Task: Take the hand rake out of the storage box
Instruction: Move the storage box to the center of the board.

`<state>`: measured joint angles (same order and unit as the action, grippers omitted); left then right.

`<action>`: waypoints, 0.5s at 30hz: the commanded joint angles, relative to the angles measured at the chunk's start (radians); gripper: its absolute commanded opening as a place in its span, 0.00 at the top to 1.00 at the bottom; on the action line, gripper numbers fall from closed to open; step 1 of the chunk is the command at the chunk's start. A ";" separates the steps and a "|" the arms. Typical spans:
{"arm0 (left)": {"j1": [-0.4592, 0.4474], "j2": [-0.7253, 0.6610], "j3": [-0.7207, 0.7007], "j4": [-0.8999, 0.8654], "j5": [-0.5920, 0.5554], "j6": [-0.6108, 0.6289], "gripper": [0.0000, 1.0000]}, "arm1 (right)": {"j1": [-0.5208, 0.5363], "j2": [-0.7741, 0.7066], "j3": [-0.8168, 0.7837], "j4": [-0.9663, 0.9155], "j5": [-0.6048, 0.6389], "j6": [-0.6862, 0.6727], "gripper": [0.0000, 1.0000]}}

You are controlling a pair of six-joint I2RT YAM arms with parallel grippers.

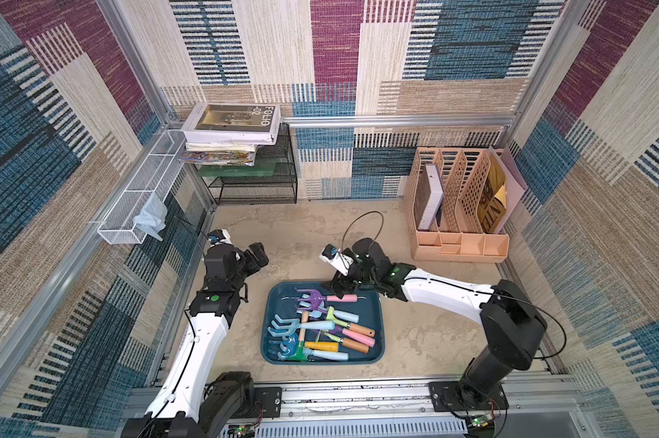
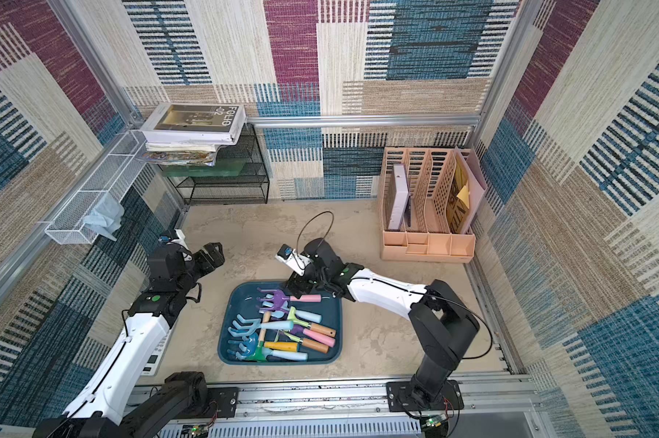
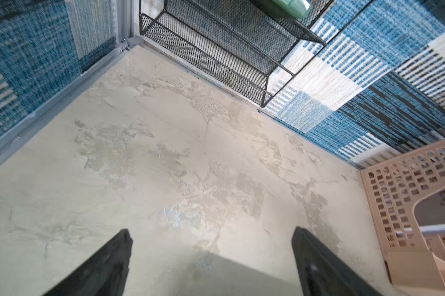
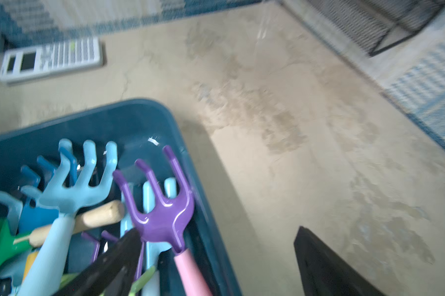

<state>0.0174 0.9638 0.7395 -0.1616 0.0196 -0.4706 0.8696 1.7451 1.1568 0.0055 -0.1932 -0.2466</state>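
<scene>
The storage box (image 1: 282, 299) (image 2: 240, 299) is a shallow dark teal tray in the middle of the table, filled with several hand rakes and other small garden tools. At its far edge lies a purple-headed hand rake (image 1: 312, 297) (image 2: 272, 297) (image 4: 162, 220) with a pink handle. My right gripper (image 1: 339, 290) (image 2: 297, 290) (image 4: 218, 232) is open and well above the box's far edge. One of its fingers (image 4: 124, 251) is above the box (image 4: 129, 115); the other is outside the rim, over the table. My left gripper (image 1: 257, 258) (image 2: 214, 254) (image 3: 212, 232) hangs open over bare table beyond the box's far left corner.
A black wire-mesh shelf (image 1: 255, 178) with stacked books (image 1: 231, 123) stands at the back left. A peach file organizer (image 1: 460, 204) stands at the back right. A white wire basket (image 1: 142, 189) hangs on the left wall. A white calculator (image 4: 49, 59) lies left of the box.
</scene>
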 commanded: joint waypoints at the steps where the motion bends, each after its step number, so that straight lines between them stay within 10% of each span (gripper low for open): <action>1: -0.001 -0.012 0.006 -0.024 0.062 0.018 0.01 | 0.011 0.090 0.080 -0.187 0.044 -0.099 0.12; 15: -0.008 -0.035 -0.034 0.052 0.171 0.029 0.01 | -0.051 0.281 0.236 -0.232 0.155 -0.040 0.67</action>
<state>0.0105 0.9363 0.7101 -0.1631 0.1448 -0.4553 0.8421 2.0144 1.3785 -0.2199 -0.0948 -0.3168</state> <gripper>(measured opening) 0.990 0.380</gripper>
